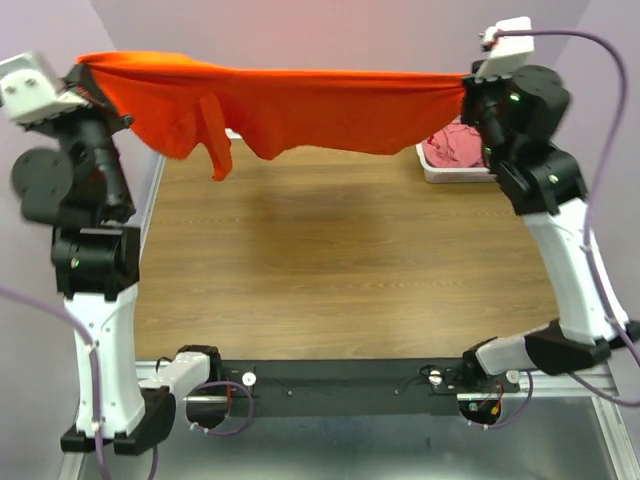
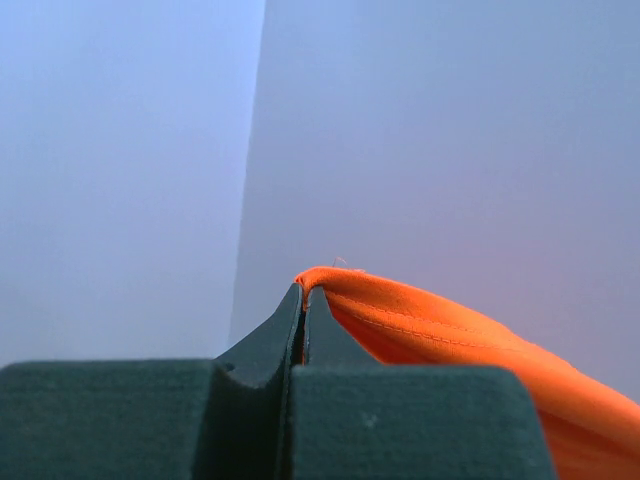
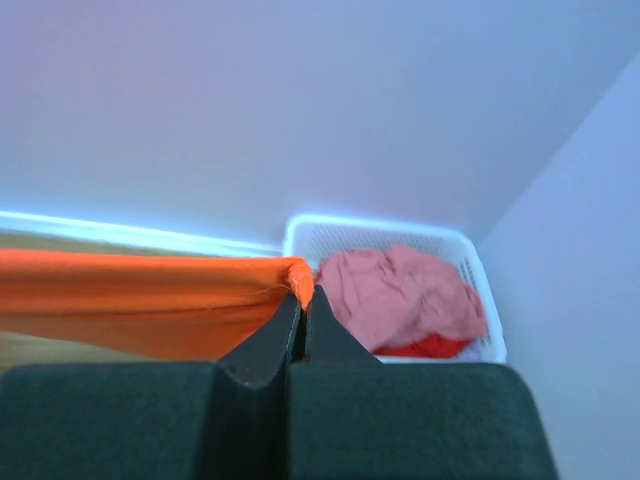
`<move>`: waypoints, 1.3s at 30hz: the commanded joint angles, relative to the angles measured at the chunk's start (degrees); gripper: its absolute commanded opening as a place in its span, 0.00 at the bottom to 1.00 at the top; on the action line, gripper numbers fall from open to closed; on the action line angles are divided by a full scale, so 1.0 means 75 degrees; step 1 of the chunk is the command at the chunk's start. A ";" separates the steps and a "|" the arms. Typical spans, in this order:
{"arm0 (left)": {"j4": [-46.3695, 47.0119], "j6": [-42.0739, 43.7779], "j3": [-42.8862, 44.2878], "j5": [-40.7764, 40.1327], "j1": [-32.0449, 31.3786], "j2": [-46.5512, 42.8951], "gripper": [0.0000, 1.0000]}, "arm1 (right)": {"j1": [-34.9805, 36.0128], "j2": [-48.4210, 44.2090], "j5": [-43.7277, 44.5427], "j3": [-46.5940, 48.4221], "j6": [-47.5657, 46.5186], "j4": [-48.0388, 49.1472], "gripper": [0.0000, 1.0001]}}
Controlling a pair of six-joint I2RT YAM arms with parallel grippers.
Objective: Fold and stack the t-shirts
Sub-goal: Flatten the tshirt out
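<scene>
Orange t-shirt is held stretched in the air between the 2 end effectors. The left end effector is seen with its jaws pressed together on a hemmed edge of the orange t-shirt. In the left wrist view the cloth emerges at the fingertips and runs off to the right and downward. The right end effector is likewise clamped on the opposite end of the same garment, with a small fold of orange cloth bunched at its tips and the rest drawn away to the left.

From above, both arms are seen raised high over the far part of the desk, 1 at each side. The upper edge of the shirt is pulled into a nearly straight, slightly sagging line between them. Below that line the cloth hangs loosely, gathered more toward the left, and 1 narrow strip, seemingly a sleeve, dangles lowest. The garment appears to hang clear of the wooden surface.

A white lattice basket is placed at the far right of the desk, just beside the right arm. Inside it a pink t-shirt is crumpled, with a bit of red cloth showing beneath it at the near wall.
</scene>
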 commanded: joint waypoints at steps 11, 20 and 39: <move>0.0789 0.2931 0.0522 -0.0751 0.0099 -0.1176 0.00 | -0.0142 -0.2418 -0.2004 -0.1028 -0.0906 0.0099 0.01; 0.1386 0.2464 -0.1866 0.1241 0.0099 -0.0159 0.00 | -0.0142 -0.1704 -0.1115 -0.2597 -0.0965 0.0087 0.01; 0.3754 0.1538 -0.3546 0.2825 0.0087 0.5374 0.00 | -0.1009 0.3192 -0.1007 -0.5952 -0.1198 0.4985 0.01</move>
